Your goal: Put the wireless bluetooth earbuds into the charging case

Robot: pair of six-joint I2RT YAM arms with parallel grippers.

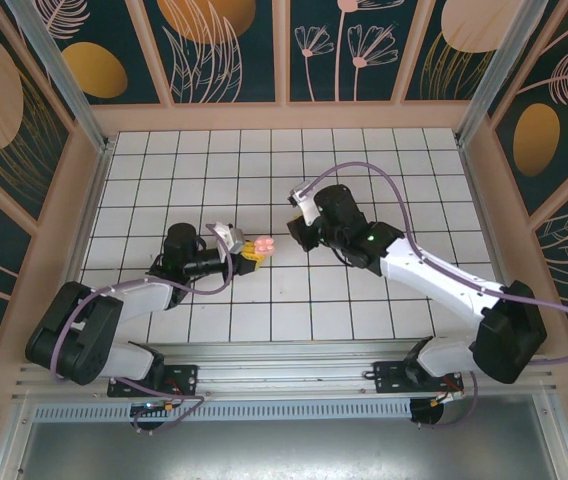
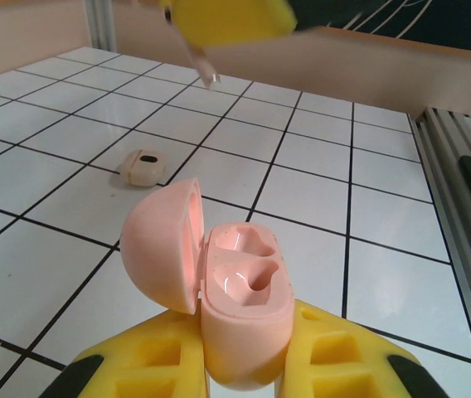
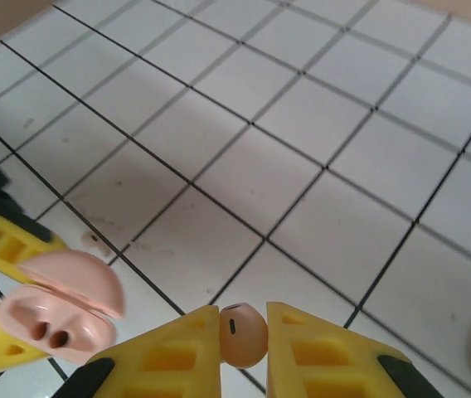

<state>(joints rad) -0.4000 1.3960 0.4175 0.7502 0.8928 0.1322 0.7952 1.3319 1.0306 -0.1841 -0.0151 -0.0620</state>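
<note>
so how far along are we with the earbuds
Done: case is open in the left gripper, hollows empty. In hand: right gripper pinches one earbud near it. Left: seat that one, then the other earbud lying on the table.

Bright, even, diffuse light, faint soft shadows, mild sheen on the white tiles point(image 2: 385, 215), wrist-view foregrounds slightly blurred.

Top view: the charging case point(image 1: 261, 245) is sitting just left of frame centre, between the fingers of the left gripper point(image 1: 250, 252). Left wrist view: its lid point(image 2: 162, 245) is standing open on the left, and one earbud point(image 2: 142, 166) is lying on the table point(image 2: 368, 215) behind it, upper left. Right wrist view: a second earbud point(image 3: 242, 334) is sitting between the fingers of the right gripper point(image 3: 244, 330) at bottom centre, with the case at lower left.
</note>
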